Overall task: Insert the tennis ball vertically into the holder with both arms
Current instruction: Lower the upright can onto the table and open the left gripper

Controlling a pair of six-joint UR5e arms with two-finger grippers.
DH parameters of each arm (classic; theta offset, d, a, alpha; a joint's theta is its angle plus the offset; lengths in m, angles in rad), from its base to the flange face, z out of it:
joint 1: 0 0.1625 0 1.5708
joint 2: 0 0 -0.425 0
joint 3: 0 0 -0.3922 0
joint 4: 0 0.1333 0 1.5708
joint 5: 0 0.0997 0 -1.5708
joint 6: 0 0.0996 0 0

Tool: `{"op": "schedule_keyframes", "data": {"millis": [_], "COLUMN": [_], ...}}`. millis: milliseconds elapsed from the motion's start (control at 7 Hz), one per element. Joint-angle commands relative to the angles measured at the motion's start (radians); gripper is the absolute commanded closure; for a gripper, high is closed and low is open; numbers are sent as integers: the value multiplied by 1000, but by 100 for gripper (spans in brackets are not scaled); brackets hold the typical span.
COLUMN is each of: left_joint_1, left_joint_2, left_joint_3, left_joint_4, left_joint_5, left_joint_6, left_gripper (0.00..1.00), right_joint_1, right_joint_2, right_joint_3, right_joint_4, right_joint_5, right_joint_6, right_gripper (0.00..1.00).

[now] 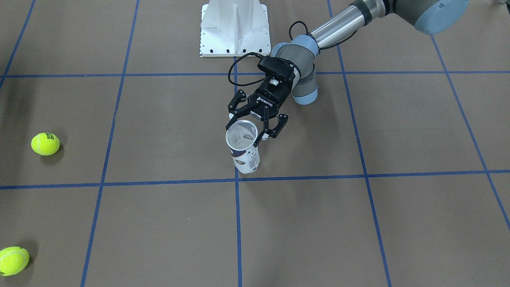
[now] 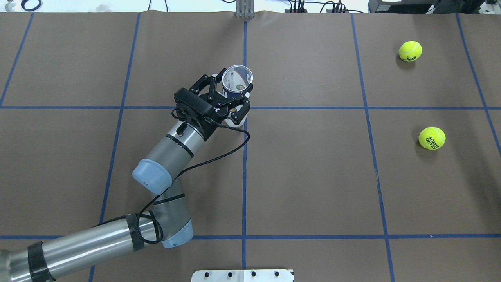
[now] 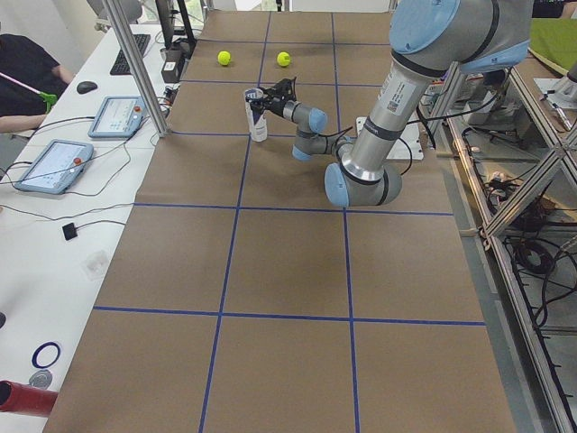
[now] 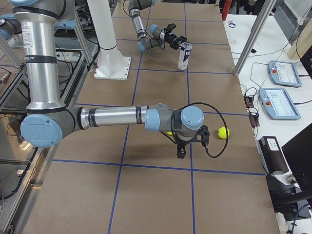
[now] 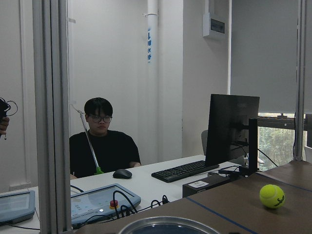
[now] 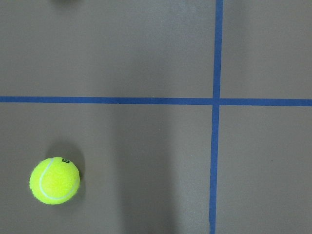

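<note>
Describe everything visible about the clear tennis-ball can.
The holder is a clear plastic tube with a white and navy label and a barcode patch on its wall. It stands upright on the brown table, close to a crossing of blue tape lines. Its top is open, with no lid and no ball inside. The left gripper straddles it just under the rim, fingers seemingly pressed to both sides.

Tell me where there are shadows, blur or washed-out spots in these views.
Front-facing view: soft even light, a faint shadow beside the upper tennis ball, a darker left edge. Left wrist view: the rim of the can at the bottom is blurred. Overhead view: the strip beyond the table is washed out.
</note>
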Motion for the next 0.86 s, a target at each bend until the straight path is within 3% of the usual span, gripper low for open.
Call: {"op": "schedule_keyframes", "data": {"millis": [0,143,571,714], "left_joint_1": [1,1,1,1], "left_joint_2": [2,5,3,8], "left_joint_3": [5,16,16,13], "left_joint_4": [-4,-5,-5,-8], "left_joint_5": [12,19,19,31], "left_joint_6": [2,2,1,1], "left_gripper": [31,18,14,4], "right_joint_1": [0,0,0,0], "right_joint_2": [0,2,2,2], "right_joint_3": [2,1,-3,-3], "right_joint_4": [0,0,0,0], "right_joint_5": [0,-2,-2,-2], "right_joint_6": [0,-2,-2,-2], "right_gripper": [0,0,0,0]}}
